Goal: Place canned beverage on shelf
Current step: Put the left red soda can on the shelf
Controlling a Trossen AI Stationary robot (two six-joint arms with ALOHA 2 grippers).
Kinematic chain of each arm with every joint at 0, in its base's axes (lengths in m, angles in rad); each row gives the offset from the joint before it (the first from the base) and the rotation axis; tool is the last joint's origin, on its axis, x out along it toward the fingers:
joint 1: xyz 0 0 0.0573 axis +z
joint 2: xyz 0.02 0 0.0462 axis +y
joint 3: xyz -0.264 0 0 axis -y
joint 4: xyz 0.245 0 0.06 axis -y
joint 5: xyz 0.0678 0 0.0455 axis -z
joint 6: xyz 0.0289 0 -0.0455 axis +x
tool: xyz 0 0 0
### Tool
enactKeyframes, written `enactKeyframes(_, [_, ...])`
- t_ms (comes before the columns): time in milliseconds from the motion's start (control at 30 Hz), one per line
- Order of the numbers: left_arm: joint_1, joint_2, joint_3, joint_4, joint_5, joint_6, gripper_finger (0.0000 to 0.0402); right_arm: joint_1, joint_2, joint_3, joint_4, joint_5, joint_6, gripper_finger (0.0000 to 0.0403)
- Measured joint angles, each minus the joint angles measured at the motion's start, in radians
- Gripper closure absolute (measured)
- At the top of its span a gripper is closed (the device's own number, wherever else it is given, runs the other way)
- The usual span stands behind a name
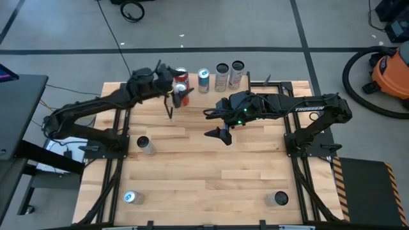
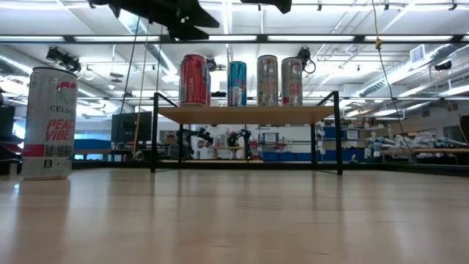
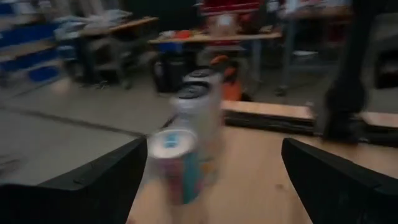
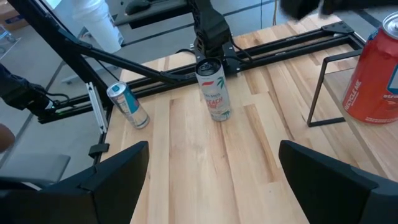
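five cans are standing on the shelf (image 2: 245, 114): two red cans (image 2: 193, 79), a teal can (image 2: 237, 83) and two silver cans (image 2: 279, 81). so a good part of the task is looking done. three cans are sitting off the shelf on the table (image 1: 211, 172): a white peach can (image 1: 146, 145), a blue-top can (image 1: 130, 198) and a grey-top can (image 1: 279, 199), so those are probably what is left.

left gripper (image 1: 172, 96) is hovering with its jaws spread wide and pinching nothing; the red cans are sitting below its fingertips at the shelf's end, clear of both fingers. right gripper (image 1: 216, 123) is hanging over the table in front of the shelf, jaws spread too, empty; the white peach can is well ahead of its jaws, not between them.

left wrist view is smeared, so the can row ahead of those jaws is hard to make out. low view is cutting both grippers off at the top.
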Motion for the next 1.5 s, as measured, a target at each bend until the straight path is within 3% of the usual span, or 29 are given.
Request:
enactKeyframes(367, [-0.015,-0.108,0.069,-0.337,-0.197,-0.151,0.0021,0.000,0.000,0.000,0.045,0.000,0.000,0.0034])
enactKeyframes(533, [-0.051,-0.111,0.069,-0.376,-0.255,-0.215,0.0021,0.000,0.000,0.000,0.071,0.000,0.000,0.0034])
enactKeyframes(733, [-0.105,-0.110,0.069,-0.408,-0.411,-0.233,0.0021,0.000,0.000,0.000,0.107,0.000,0.000,0.0034])
enactKeyframes(1067, [-0.149,-0.092,0.067,-0.484,-0.425,-0.381,0.0021,0.000,0.000,0.000,0.161,0.037,0.000,0.0034])
enactKeyframes(1500, [-0.167,-0.040,0.067,-0.493,-0.443,-0.433,0.0021,-0.005,0.000,0.000,0.195,0.053,0.007,0.0034])
